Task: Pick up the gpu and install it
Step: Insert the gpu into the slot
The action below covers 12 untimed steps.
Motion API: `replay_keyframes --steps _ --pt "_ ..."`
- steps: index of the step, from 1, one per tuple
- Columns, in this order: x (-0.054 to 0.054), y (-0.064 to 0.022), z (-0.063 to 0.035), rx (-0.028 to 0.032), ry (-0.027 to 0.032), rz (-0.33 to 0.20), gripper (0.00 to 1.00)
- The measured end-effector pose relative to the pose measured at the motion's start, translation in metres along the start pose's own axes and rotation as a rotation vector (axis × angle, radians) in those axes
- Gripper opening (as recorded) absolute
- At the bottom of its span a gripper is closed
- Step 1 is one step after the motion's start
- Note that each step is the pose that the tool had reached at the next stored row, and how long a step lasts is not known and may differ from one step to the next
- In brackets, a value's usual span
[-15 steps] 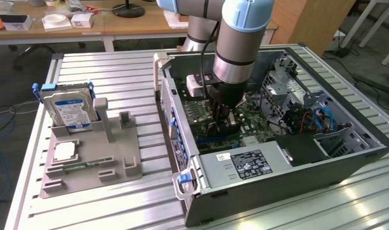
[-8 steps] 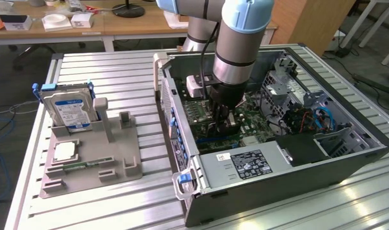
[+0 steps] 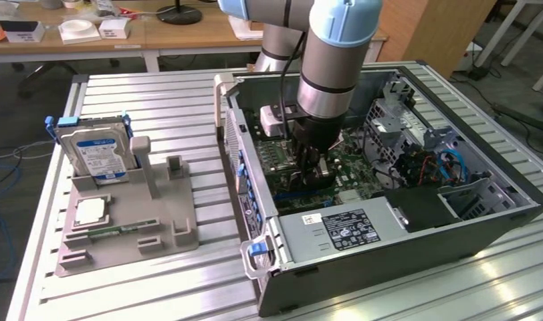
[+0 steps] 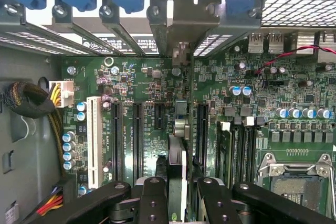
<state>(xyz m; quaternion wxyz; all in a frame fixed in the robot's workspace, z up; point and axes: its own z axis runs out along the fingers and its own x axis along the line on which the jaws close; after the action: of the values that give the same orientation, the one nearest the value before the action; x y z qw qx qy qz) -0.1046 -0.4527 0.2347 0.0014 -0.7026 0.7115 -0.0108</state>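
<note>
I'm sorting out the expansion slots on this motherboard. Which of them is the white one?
The white slot is the long one nearest the yellow-wired power connector, at the row's end. The other slots beside it are black; the gpu, edge-on in the gripper, stands among those.

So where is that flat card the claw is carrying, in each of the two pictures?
Exterior view: the card hangs below the arm, inside the open computer case, just above the green main board.
Wrist view: the card is seen edge-on, standing between the black fingers of the claw, with its metal bracket reaching up toward the blue clips.
Shared landmark: the green main board.
</note>
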Motion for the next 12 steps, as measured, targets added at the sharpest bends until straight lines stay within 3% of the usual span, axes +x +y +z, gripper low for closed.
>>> replay_keyframes --steps 12 --pt "0.0000 0.0003 0.0035 0.0001 -0.0001 0.000 0.27"
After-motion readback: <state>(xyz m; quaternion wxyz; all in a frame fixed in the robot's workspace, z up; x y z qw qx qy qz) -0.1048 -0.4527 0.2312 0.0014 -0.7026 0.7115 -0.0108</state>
